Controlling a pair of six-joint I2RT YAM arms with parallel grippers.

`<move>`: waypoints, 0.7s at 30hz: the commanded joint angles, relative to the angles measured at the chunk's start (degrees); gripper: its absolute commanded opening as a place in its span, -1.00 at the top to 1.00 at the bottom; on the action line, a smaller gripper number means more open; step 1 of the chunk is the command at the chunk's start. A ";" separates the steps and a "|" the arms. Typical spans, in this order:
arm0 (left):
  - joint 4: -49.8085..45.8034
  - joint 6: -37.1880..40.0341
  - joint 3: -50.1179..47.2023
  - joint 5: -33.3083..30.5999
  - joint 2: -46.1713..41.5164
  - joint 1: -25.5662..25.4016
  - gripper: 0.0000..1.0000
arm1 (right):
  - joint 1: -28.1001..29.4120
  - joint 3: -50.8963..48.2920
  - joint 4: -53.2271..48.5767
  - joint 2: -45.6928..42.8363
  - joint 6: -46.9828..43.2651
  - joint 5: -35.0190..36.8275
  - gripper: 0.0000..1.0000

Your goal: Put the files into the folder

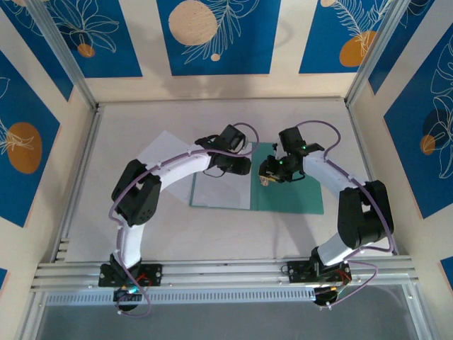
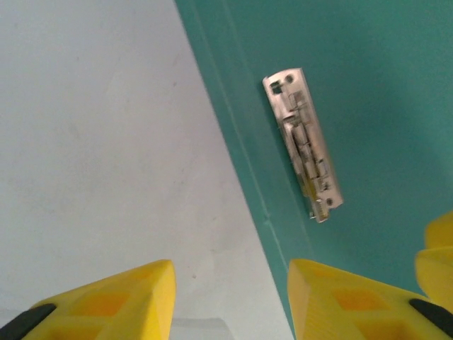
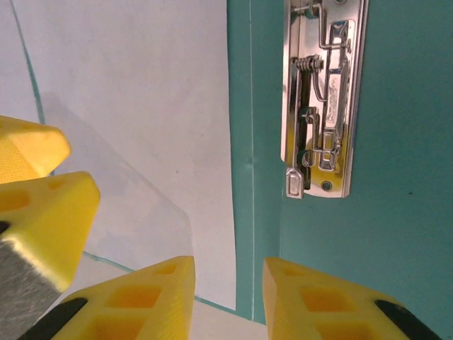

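The teal folder lies open and flat in the middle of the table, its silver clip on the right leaf beside the spine. One white file lies on the left leaf, its edge along the spine. Another white file rests on the table to the left, partly under the left arm. My left gripper hovers over the sheet's inner edge, open, with nothing between its yellow fingers. My right gripper hangs over the spine, open and empty.
The two grippers are close together above the spine; the right gripper's finger shows in the left wrist view and the left gripper's fingers in the right wrist view. Walls ring the white table; a metal rail runs along the near edge.
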 commanded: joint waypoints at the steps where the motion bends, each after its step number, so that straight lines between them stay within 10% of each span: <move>1: -0.16 -1.86 0.00 -1.39 1.34 -0.67 0.11 | -1.42 -0.69 0.73 2.01 1.22 1.24 0.35; 21: -9.08 -11.01 17.25 -17.75 15.00 -13.29 0.30 | -17.26 -7.68 3.61 6.95 0.51 -3.99 0.44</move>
